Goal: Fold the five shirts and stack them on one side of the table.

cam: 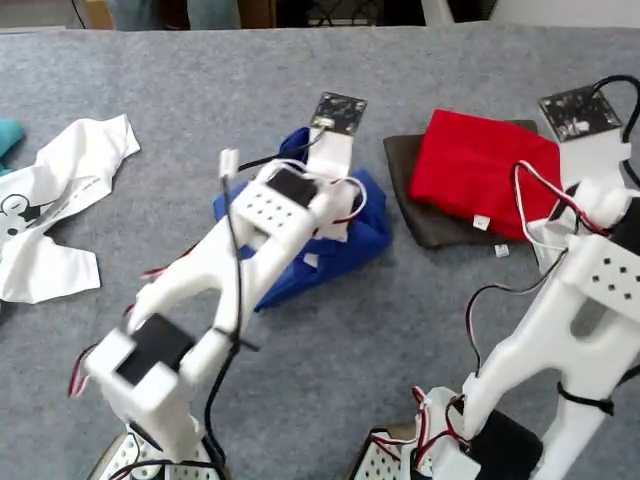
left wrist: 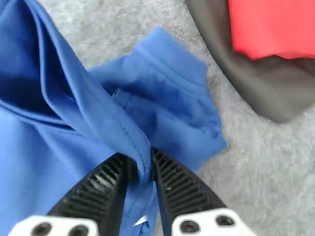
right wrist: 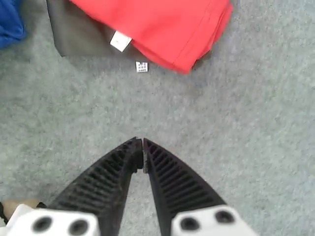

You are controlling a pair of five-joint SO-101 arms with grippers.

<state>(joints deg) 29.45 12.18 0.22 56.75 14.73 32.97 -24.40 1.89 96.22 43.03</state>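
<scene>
Blue shirt (left wrist: 162,93) lies crumpled near the middle of the worktop (cam: 180,80), a fold pinched in the left claw (left wrist: 142,158). Right claw (right wrist: 142,146) hangs closed and empty near the red shirt (right wrist: 157,24), which is stacked on a dark shirt (right wrist: 74,34). White shirt (cam: 70,170) lies well apart, beside what may be a teal one (cam: 6,135).

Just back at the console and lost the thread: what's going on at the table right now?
The left gripper is shut on a fold of the blue shirt, mid-table. The right gripper is shut on nothing, over the bare table near the stack: the red shirt folded on top of the dark shirt. The white shirt lies unfolded on the blue shirt's other side.
</scene>
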